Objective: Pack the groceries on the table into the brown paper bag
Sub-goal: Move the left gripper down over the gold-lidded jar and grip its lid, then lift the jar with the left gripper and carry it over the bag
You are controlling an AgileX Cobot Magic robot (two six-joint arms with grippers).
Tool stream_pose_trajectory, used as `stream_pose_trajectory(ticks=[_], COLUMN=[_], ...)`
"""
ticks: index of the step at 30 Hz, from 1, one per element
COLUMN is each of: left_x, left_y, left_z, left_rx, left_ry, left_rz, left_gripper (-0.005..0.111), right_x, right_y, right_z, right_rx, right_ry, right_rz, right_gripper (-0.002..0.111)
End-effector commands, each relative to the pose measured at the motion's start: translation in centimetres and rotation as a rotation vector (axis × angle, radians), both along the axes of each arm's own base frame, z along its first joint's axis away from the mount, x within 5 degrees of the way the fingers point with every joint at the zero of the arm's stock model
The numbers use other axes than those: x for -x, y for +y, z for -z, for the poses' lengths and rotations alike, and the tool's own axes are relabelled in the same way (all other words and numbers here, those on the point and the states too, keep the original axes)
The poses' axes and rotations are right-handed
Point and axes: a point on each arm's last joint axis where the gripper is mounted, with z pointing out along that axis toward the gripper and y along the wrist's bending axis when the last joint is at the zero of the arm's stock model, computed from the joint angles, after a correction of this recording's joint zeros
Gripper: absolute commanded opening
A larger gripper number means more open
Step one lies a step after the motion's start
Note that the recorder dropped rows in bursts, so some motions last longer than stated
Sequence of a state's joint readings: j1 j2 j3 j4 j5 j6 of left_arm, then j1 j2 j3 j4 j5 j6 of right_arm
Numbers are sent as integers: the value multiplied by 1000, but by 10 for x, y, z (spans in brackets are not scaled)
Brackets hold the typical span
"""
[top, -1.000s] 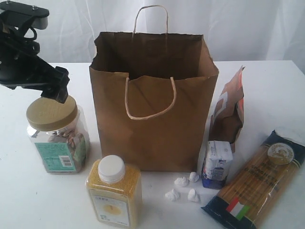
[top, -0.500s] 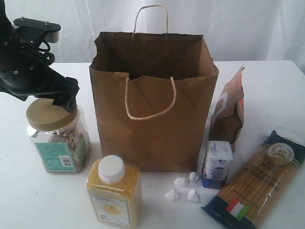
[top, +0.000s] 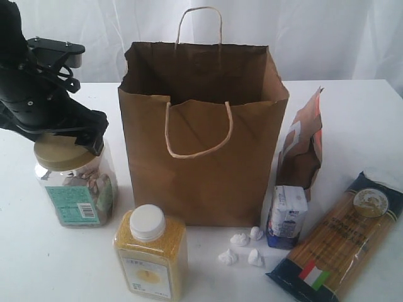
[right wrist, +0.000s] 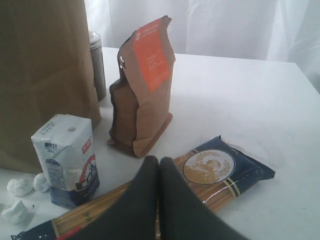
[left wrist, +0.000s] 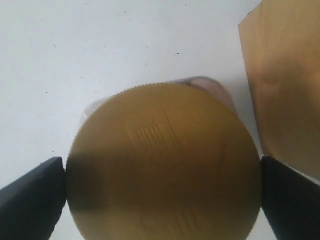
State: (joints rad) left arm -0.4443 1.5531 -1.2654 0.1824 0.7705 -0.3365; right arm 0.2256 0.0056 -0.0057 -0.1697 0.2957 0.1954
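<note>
Left wrist view: left gripper (left wrist: pixel 162 197), jaws spread, straddles the gold lid of the clear jar (left wrist: pixel 165 165), just beside the brown paper bag (left wrist: pixel 285 85); the grasp seems in hand; next, squeeze squarely, lift over the rim; right gripper (right wrist: pixel 158 162), jaws pressed together, farther off.

The setting was a staged robot-testing bench, shown by a white tabletop (top: pixel 352 119), a white curtain backdrop (top: pixel 315 38) and a black robot arm (top: pixel 31 100) mounted at its edge.
</note>
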Motion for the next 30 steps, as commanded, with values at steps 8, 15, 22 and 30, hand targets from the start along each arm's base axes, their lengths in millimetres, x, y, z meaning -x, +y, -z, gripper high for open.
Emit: stream_pose_trajectory(ticks=[8, 15, 22, 30], left_x=[-6, -3, 4, 29], left_y=[-2, 0, 8, 25], left_z=[8, 9, -3, -53], left_rx=[-1, -24, -68, -66], left_ry=[14, 42, 16, -137], left_rz=[-9, -8, 7, -2], left_gripper=[102, 63, 0, 0], right_x=[0, 0, 0, 0], right_y=[0, 0, 0, 0], right_z=[1, 1, 1, 1], right_rx=[2, 2, 2, 2], right_ry=[-6, -6, -6, -6], right_rz=[6, 6, 6, 6], right_gripper=[0, 0, 0, 0])
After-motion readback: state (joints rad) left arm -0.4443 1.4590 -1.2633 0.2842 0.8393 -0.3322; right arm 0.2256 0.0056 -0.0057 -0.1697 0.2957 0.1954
